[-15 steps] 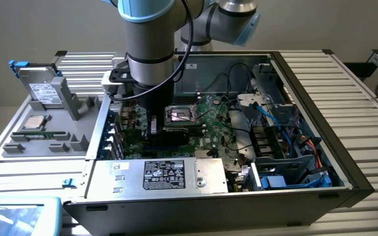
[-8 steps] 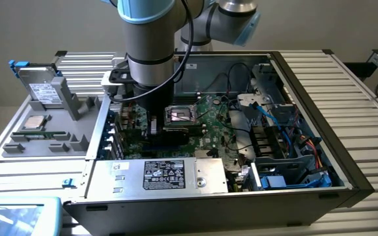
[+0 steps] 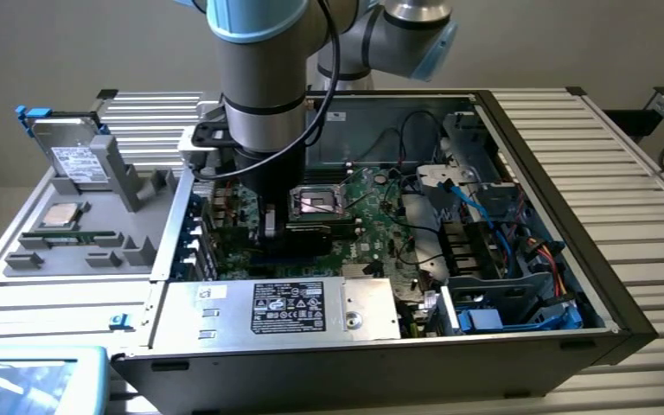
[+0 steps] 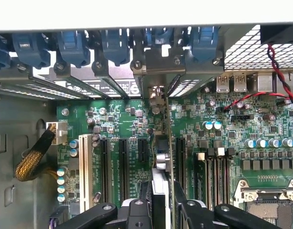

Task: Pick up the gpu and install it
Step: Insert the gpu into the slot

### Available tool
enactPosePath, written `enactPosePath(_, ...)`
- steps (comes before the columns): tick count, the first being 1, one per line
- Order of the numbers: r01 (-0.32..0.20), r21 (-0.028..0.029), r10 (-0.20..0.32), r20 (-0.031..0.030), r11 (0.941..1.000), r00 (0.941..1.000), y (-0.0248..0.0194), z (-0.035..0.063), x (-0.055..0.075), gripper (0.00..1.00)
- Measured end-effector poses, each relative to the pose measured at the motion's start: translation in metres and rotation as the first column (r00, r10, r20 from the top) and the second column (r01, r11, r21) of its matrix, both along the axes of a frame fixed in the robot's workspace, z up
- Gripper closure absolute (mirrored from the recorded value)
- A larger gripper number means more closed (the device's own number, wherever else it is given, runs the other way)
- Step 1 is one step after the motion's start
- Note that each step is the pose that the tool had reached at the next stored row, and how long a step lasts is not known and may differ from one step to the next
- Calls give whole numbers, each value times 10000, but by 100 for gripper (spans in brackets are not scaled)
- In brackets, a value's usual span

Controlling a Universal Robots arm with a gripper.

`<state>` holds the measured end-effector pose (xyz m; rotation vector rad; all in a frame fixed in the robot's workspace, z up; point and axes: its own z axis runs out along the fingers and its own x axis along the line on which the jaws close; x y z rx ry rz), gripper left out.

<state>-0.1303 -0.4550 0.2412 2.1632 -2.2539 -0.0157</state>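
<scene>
Your tool (image 4: 161,191) is the nearest thing to the wrist camera, with its black fingers (image 4: 180,205) clamped on the two faces of the gpu (image 4: 160,157). You see the card edge-on, standing upright over the green motherboard (image 4: 113,119). It stands between two of the black expansion slots (image 4: 123,167), and its silver bracket end is up against the rear wall of the case, just below the row of blue latches (image 4: 70,47). You cannot tell whether its lower edge is seated in a slot.

In the exterior view the tool (image 3: 269,229) hangs from the arm (image 3: 263,86), low inside the open computer case (image 3: 609,285) and just beside the CPU socket (image 3: 318,203). The power supply (image 3: 291,307), with its black label, fills the case's near side.

The case lies on the slatted surface (image 3: 643,173). Toward the surface's edge at the exterior view's left, a grey tray (image 3: 136,251) sits beside the case, and a hard drive (image 3: 79,160) stands propped at its far end.
</scene>
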Motion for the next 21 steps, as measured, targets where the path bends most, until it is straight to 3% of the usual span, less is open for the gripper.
enactPosePath(21,0,4,0,2,10000,10000,2,-18,3,71)
